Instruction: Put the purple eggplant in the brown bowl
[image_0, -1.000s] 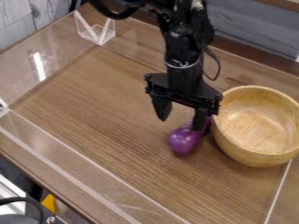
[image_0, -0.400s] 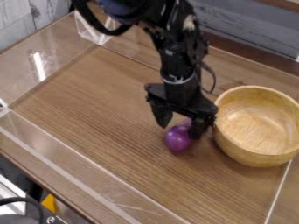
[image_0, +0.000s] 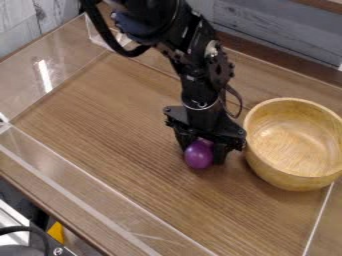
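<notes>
The purple eggplant lies on the wooden table just left of the brown bowl. My gripper points almost straight down over it. Its black fingers have come in against both sides of the eggplant, whose top is hidden between them. The eggplant still rests on the tabletop. The bowl is empty and stands upright, a short gap to the right of the gripper.
Low clear plastic walls run along the table's edges. A clear plastic piece stands at the back left. The black arm reaches in from the top.
The gripper has dropped onto the eggplant and its fingers have narrowed from wide open to tight against its sides. The arm has leaned a little to the left.
</notes>
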